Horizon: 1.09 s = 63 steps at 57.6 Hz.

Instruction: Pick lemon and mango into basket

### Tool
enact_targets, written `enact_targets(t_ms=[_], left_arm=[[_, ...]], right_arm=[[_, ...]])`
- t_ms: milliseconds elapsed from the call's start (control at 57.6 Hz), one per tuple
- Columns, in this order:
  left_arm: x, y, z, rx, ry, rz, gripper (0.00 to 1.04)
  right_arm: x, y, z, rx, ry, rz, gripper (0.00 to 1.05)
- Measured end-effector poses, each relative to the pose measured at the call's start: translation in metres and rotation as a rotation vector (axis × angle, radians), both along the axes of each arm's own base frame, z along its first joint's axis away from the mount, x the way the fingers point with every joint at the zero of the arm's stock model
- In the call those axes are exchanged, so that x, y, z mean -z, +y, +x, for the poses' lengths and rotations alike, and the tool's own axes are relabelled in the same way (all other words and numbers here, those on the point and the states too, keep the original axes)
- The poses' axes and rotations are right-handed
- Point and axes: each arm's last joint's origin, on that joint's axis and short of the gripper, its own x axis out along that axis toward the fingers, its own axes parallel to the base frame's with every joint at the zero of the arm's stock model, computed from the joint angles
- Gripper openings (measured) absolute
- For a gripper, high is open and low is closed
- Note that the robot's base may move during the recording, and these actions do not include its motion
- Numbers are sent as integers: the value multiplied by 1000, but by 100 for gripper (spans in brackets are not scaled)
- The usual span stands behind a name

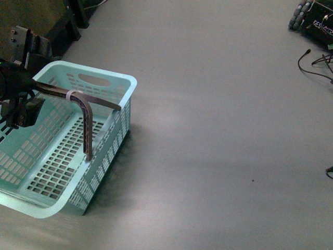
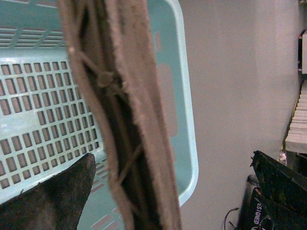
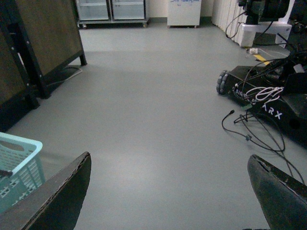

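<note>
Open at handle [image 1: 87, 115] — left gripper [image 1: 25, 89] above basket [image 1: 117, 78] interior.

A light turquoise basket [image 1: 106, 164] with slotted walls sits on the grey floor [image 1: 218, 156] at the near left. Its brown handle [image 1: 87, 130] is lifted above the rim, with a white tie [image 1: 70, 95] wrapped near the bend. The left gripper [image 1: 23, 107], dark and partly cut off at the left edge, is open at the handle's left end. At the far right lie black cables [image 1: 312, 65] beside a dark wheeled machine [image 1: 317, 21].
</note>
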Motion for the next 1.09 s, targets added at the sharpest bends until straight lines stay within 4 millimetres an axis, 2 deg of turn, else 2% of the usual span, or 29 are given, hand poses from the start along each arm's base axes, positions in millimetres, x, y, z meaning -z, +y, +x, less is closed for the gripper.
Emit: enact_targets(t_ms=[208, 243, 399, 469, 607, 746, 902, 1007, 1093], left_arm=[[3, -6, 16, 1, -14, 10, 98], [4, -7, 17, 2, -9, 11, 95], [8, -10, 21, -5, 8, 24, 67], [8, -12, 24, -5, 12, 29, 49], [8, -11, 21, -26, 10, -33, 31], [6, -11, 13, -20, 13, -34, 29], [0, -8, -15, -25, 29, -45, 29], [-18, -3, -38, -31, 11, -73, 29], [-42, 2, -56, -38, -33, -94, 29]], right_arm=[[0, 0, 0, 0, 0, 0, 96], [0, 0, 0, 0, 0, 0, 96], [0, 0, 0, 0, 0, 0, 96], [0, 0, 0, 0, 0, 0, 96], [0, 0, 0, 0, 0, 0, 96], [0, 0, 0, 0, 0, 0, 96], [0, 0, 0, 0, 0, 0, 96], [0, 0, 0, 0, 0, 0, 96], [0, 0, 0, 0, 0, 0, 96]])
